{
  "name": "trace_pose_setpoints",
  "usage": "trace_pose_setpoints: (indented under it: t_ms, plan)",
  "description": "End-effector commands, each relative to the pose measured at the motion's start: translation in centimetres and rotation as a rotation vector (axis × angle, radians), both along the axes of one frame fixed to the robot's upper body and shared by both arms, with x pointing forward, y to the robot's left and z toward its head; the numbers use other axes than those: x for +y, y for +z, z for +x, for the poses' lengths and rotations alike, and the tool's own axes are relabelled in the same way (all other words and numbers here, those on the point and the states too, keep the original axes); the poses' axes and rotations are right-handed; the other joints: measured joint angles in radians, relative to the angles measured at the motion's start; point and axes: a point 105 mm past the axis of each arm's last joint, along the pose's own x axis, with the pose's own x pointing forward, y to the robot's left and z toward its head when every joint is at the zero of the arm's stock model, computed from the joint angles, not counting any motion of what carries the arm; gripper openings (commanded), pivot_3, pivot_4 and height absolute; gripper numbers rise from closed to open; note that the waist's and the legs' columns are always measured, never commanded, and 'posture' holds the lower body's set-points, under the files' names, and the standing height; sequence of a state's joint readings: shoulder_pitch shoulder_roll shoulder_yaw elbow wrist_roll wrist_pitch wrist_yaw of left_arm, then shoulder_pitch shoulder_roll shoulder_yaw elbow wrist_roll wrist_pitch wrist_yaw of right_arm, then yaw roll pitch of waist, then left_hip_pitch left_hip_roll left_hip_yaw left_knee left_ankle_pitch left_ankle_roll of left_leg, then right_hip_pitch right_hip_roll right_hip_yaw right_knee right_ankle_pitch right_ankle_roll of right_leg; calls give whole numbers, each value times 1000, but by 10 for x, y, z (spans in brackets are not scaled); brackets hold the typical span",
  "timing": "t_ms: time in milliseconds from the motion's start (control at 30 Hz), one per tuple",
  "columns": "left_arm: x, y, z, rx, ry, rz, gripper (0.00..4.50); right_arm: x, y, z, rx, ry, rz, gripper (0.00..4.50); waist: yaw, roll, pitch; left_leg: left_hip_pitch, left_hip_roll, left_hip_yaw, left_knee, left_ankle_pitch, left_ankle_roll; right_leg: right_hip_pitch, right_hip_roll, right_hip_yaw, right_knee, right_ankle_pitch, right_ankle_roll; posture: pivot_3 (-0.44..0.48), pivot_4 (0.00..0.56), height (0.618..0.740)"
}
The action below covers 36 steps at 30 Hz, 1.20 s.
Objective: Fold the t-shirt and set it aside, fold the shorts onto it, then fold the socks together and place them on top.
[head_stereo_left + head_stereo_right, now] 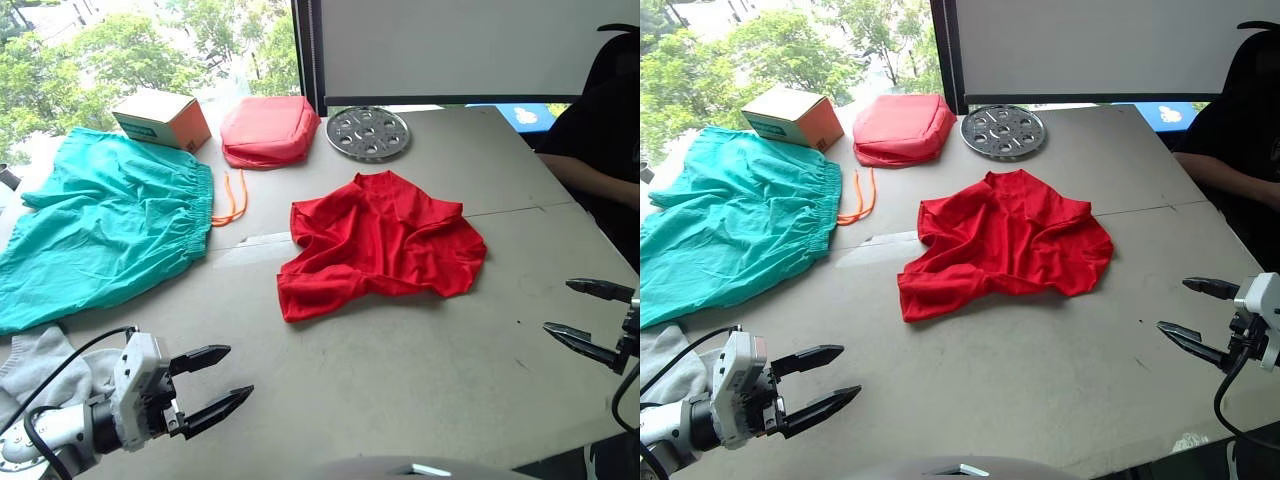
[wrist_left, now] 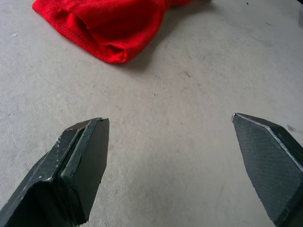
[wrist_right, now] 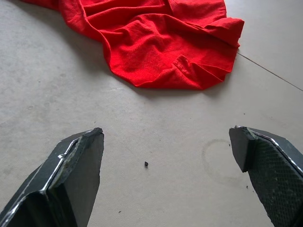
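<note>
- The crumpled bright red thin-fabric t-shirt (image 1: 380, 245) sat bunched up mid-table, nowhere near flat, so I'd say folding hadn't really started.
- Left gripper (image 1: 212, 385) hovered over the near-left table edge, black fingers spread apart, holding nothing. The shirt was up and to the right of it, its near-left corner being the closest bit.
- Right gripper (image 1: 590, 318) was at the near-right edge, also spread wide and empty, with the shirt off to its far left.
- Honestly both arms looked about equally far off, each nearer to its own side of the shirt.
- The shirt's long axis ran roughly left-right, neck end seemingly pointing far, though the bunching made that hard to call.
- Big teal-green fabric shorts (image 1: 100, 230) lay spread on the far left, orange drawstring (image 1: 230, 198) trailing toward the middle.
- Light grey knit socks (image 1: 40, 365) were piled at the near-left, right behind the left arm.
</note>
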State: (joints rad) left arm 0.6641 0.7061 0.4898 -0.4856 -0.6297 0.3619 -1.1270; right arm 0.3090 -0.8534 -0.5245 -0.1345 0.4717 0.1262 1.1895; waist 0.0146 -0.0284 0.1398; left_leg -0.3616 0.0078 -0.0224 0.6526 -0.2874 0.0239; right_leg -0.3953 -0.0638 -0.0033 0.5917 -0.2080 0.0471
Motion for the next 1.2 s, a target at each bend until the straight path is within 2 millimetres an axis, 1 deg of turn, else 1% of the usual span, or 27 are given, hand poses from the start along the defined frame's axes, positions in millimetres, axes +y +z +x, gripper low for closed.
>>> trace_pose_setpoints:
  t_ms: [33, 133, 167, 233, 333, 433, 533, 600, 633, 667, 733, 800, 867, 933, 1033, 1200]
  plan:
    - [-5, 5, 2, -31, -8, -44, 4429, 5, 6, 7, -38, 12, 5, 4500, 0, 0, 0, 0, 0, 0, 0, 0, 0, 0, 0, 0, 0, 0, 0, 0, 150, 740]
    - [-20, 20, 8, -61, -42, -146, 4429, 18, 11, 23, -62, 44, 8, 4500, -2, 1, 0, 0, 0, 0, 0, 0, 0, 0, 0, 0, 0, 0, 0, 0, 150, 740]
    - [-22, 23, 8, -61, -55, -160, 4429, 21, 13, 27, -65, 57, -1, 4500, -2, 1, 0, 0, 1, 1, 1, 0, 0, 0, 0, 0, 1, 0, 0, 0, 150, 740]
    - [-28, 27, 7, -67, -100, -173, 4429, 27, 16, 42, -49, 71, -24, 4500, -2, 1, 0, 1, 1, 0, 1, 0, 0, 0, 0, 0, 1, 0, 0, 0, 150, 740]
    - [-36, 33, 7, -94, -161, -193, 4429, 44, 23, 65, -6, 172, -75, 4500, -8, 2, 1, 1, 1, 2, 1, 0, 0, 0, 1, 1, 1, 1, -1, 0, 150, 740]
    - [-44, 37, 6, -122, -219, -190, 4429, 61, 30, 85, 37, 278, -122, 4500, -4, 1, 0, 2, 1, 4, 1, 0, 0, 0, 1, 1, 1, 2, -4, 0, 150, 740]
    - [-47, 39, 12, -165, -210, -189, 4429, 79, 37, 107, 50, 374, -179, 4500, -1, -1, 0, 2, 1, 4, -1, 0, 0, 0, 1, 1, 0, 3, -5, 0, 150, 740]
    - [-42, 42, 27, -189, -90, -201, 4429, 93, 48, 117, 22, 402, -141, 4500, -1, 0, 0, 1, 1, 3, -1, 0, 1, 0, 2, 0, 0, 3, -5, 0, 150, 740]
    - [-37, 43, 36, -182, -10, -221, 4429, 100, 55, 118, -6, 433, -119, 4500, 0, 0, 0, 1, 1, 3, -1, 0, 1, 0, 1, 0, 0, 3, -5, 0, 150, 740]
    - [-34, 43, 42, -155, 59, -247, 4429, 108, 62, 114, -47, 487, -97, 4500, 1, 0, 0, 1, 0, 2, -1, 0, 1, 0, 1, 0, -1, 3, -5, 0, 150, 740]
    - [-34, 41, 51, -78, 131, -288, 4429, 125, 72, 101, -115, 601, -54, 4500, 3, -1, 0, 0, 0, -2, 0, 0, 1, 1, 0, -2, 0, 3, -5, 0, 150, 740]
    - [-38, 42, 58, 33, 165, -374, 4429, 137, 74, 88, -98, 669, -3, 4500, 3, 0, 0, 0, 0, -3, 0, 0, 1, 2, 0, -3, 0, 3, -5, 0, 150, 740]
    - [-40, 36, 69, 121, 203, -391, 4429, 149, 74, 74, -112, 725, 24, 4500, 4, 0, 0, 0, -1, -4, 0, 0, 1, 3, -1, -3, 1, 3, -5, 0, 150, 740]
    - [-40, 30, 85, 182, 259, -392, 4429, 154, 73, 65, -128, 740, 31, 4500, 6, 0, 0, 1, -1, -6, 1, 0, 0, 3, -2, -5, 1, 3, -5, 0, 150, 740]
    - [-41, 28, 107, 244, 327, -431, 4429, 155, 69, 57, -127, 717, 47, 4500, 0, -1, 0, 1, -2, -6, 2, 0, 0, 4, -2, -5, 3, 4, -5, 0, 150, 740]
    - [-50, 25, 121, 296, 317, -405, 4429, 152, 64, 46, -122, 677, 63, 4500, -1, -2, -1, 1, -3, -6, 1, 1, 0, 4, -1, -4, 3, 4, -4, 0, 150, 740]
